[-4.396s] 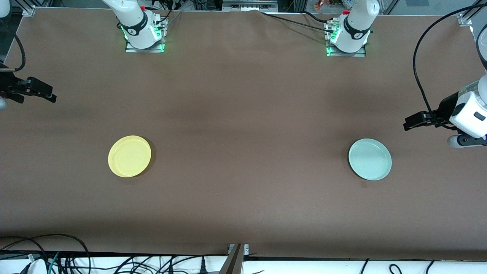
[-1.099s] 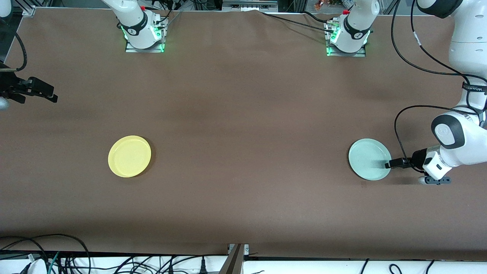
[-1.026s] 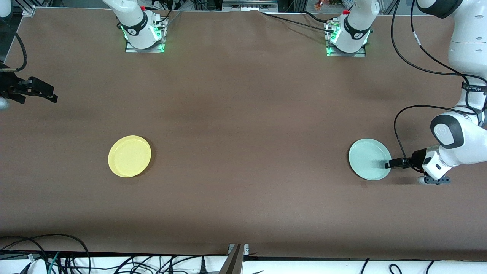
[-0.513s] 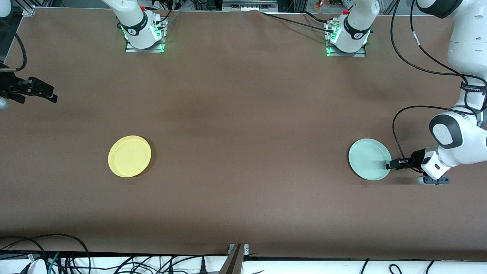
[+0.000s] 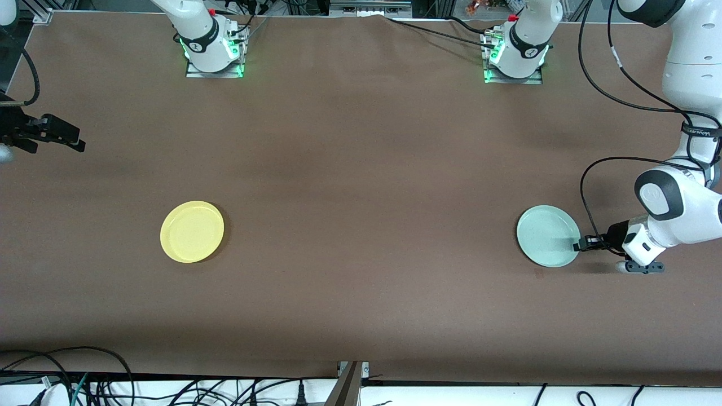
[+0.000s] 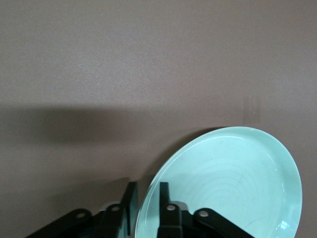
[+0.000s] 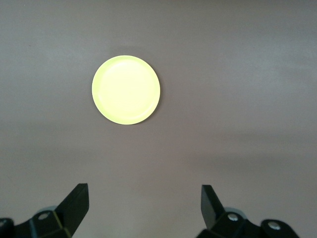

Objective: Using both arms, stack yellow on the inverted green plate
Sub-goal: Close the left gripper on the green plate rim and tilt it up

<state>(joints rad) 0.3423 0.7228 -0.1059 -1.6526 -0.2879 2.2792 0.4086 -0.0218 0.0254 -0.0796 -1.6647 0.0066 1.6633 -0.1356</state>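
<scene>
While the green plate (image 5: 548, 235) lies right way up at the middle right of the front frame, toward the left arm's end of the bench (image 5: 361, 169), our left pincer (image 5: 582, 245) sits at its rim on the side toward that end. In the left wrist view the pale rim (image 6: 148, 203) runs between the two black fingers (image 6: 130, 198), one inside the dish and one outside, and we judge them still closing on that rim, though we cannot see actual contact on both faces.

We take the plate to be light, stiff plastic with a smooth, probably slippery skin. The shallow raised rim is the only place to take hold of it, since the plate lies flat on the bench with nothing else to pinch. Held at one edge it will want to droop or pivot in the grip, so turning it over calls for a firm bite and a slow roll. It does not look fragile; a slip would more likely send it skidding than break it.

Our yellow plate (image 5: 192, 231) rests rim up at the middle left of the front frame, toward the right arm's end. Our right pincer (image 5: 56, 135) waits at the left edge, over the bench and well apart from the yellow plate, its fingers (image 7: 74, 203) spread wide and released in the right wrist view, with the yellow plate (image 7: 126, 89) sitting in the upper part of that frame.
</scene>
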